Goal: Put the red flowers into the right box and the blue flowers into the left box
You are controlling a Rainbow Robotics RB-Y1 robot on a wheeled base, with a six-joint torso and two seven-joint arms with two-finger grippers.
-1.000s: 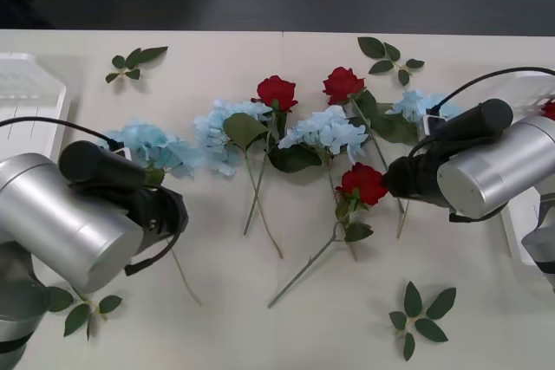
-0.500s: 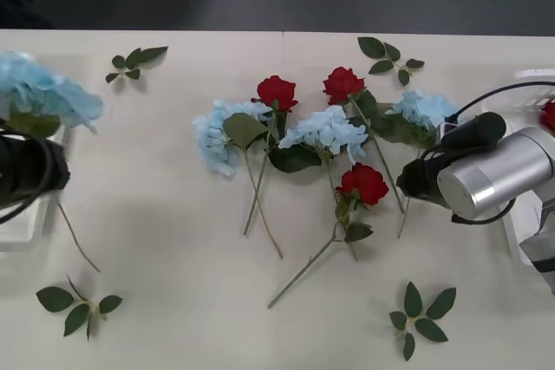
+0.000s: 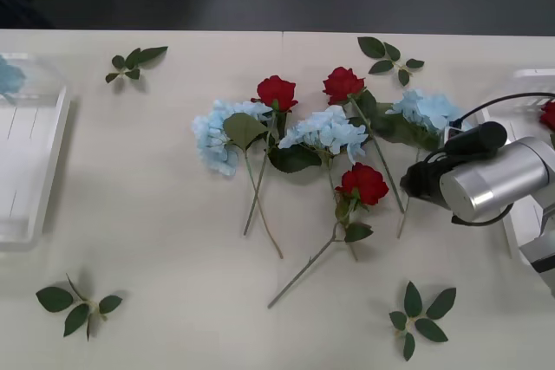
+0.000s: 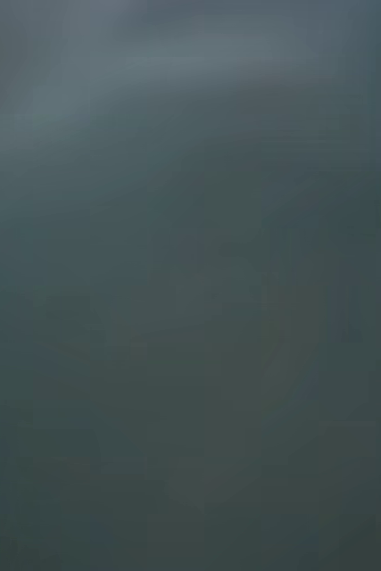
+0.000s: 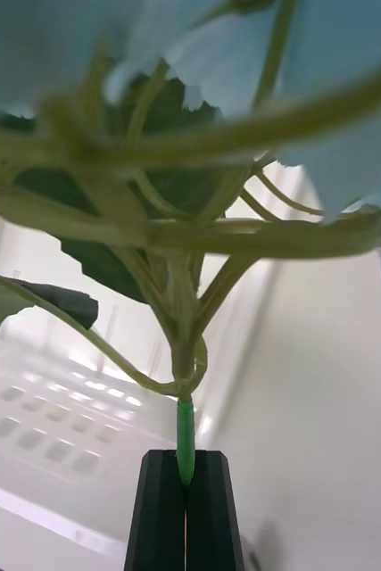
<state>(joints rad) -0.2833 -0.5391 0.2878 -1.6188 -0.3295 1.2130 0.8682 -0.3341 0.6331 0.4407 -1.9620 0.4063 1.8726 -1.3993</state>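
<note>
In the left wrist view my left gripper is shut on the green stem of a blue flower, held over the ribbed floor of the left box. In the front view that bloom peeks in above the left box. Three blue flowers and three red flowers lie mid-table. Another red flower lies in the right box. My right arm hovers just right of the lowest rose, its gripper tucked beneath it.
Flowerless leaf sprigs lie at the back left, back right, front left and front right. Crossing stems trail toward the table's front. The dark floor starts beyond the table's far edge.
My left arm has swung out to the left with the blue flower, from the table over the left box. The right arm has drawn back slightly to the right.
</note>
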